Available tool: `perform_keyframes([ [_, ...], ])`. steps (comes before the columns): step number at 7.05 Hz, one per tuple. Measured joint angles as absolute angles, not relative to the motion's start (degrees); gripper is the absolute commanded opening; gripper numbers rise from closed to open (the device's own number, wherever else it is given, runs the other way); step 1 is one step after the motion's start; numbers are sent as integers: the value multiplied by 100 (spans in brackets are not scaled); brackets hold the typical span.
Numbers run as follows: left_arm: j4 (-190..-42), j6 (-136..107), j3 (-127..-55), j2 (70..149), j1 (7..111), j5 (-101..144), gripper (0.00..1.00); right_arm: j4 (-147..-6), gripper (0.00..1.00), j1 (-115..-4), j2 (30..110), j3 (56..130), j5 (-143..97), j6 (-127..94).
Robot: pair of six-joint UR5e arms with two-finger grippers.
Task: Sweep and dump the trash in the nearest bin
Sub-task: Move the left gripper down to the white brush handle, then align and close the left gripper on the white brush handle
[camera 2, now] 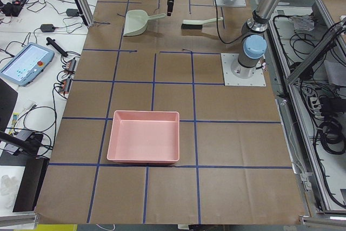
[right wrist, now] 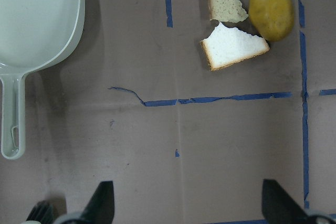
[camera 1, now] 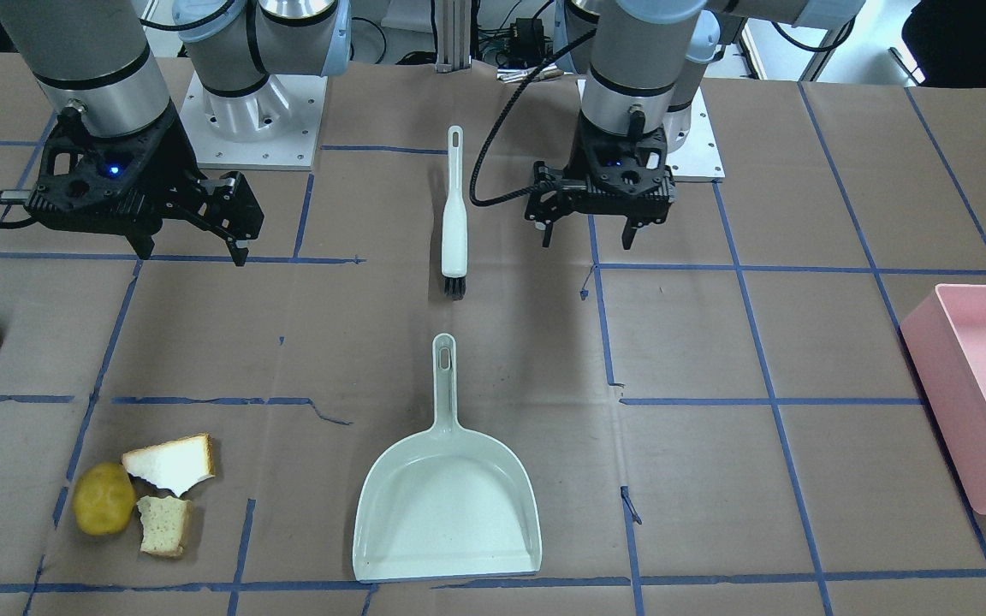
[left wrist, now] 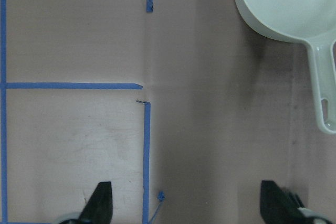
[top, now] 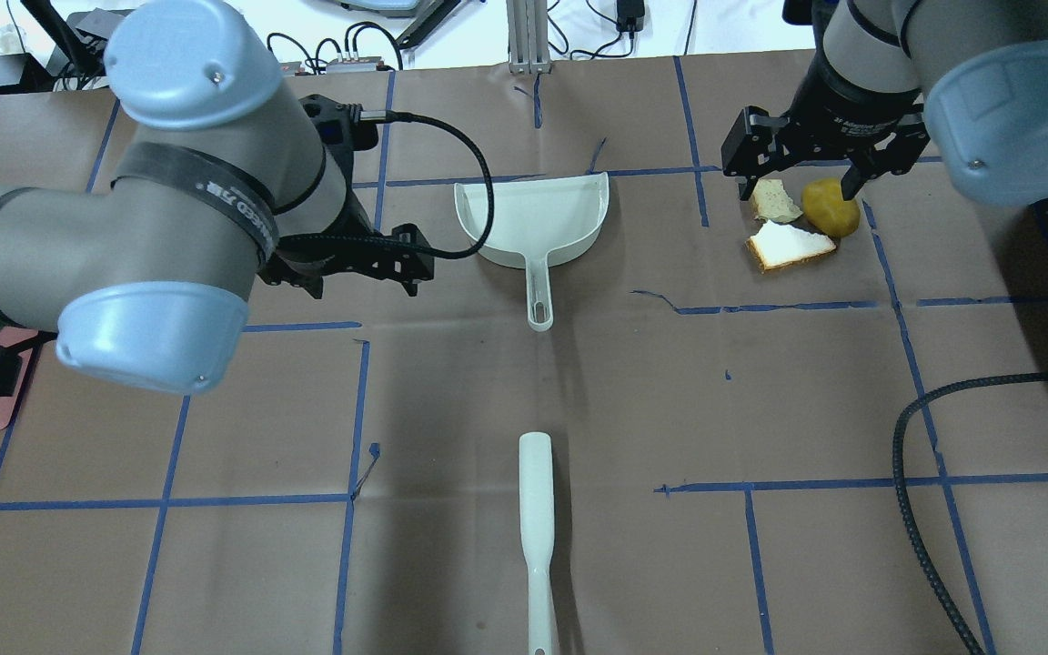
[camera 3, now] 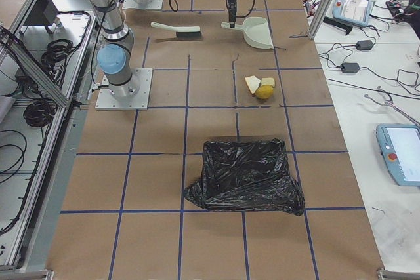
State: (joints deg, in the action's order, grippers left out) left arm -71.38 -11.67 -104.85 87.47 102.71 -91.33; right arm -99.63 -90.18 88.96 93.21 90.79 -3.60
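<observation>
Two sets of fingers, both mine, both empty.

1. Left fingers [camera 1: 627, 233]: spread wide, holding nothing, hanging above the tabletop [camera 1: 844, 342] just beside the brush, on my left of it. My left wrist camera showed bare brown paper and blue tape between the tips, with the dustpan's handle at the upper right.
2. Right fingers [camera 1: 234, 235]: likewise spread wide and empty, high above the tabletop on my right side, a little nearer my base than the trash.
3. Brush [camera 1: 454, 231]: white handle, dark bristles, lying flat at the middle of the tabletop, bristles pointing away from my base.
4. Dustpan [camera 1: 446, 505]: pale, lying flat beyond the brush, handle toward the brush and mouth toward the far edge; not touching the brush.
5. Trash, three pieces close together on my right side, near the far edge, level with the dustpan:
   - yellow lumpy ball [camera 1: 104, 499], outermost;
   - white bread slice [camera 1: 172, 464] with brown crust, nearest my base;
   - speckled bread chunk [camera 1: 163, 524], just beside both.
6. Pink bin [camera 1: 981, 393]: open tray at the tabletop's end on my left.
7. Black bag-lined bin [camera 3: 246, 176]: at the end on my right, beyond the trash.
</observation>
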Motion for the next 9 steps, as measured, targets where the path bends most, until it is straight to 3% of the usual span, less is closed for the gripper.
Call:
perform_keyframes([
  [2, -6841, -1813, -10905, 8554, 10942, -9152, 89, -9962, 100, -9018, 8895, 9322, 9081, -360],
  [5, -5698, -2239, -12058, 8120, 11801, -9188, 90, -9959, 100, -9018, 8894, 9328, 9103, -368],
  [9, -4029, -3061, -13392, 7803, 12664, -9381, 99, -9958, 100, -9017, 8905, 9333, 9120, -377],
])
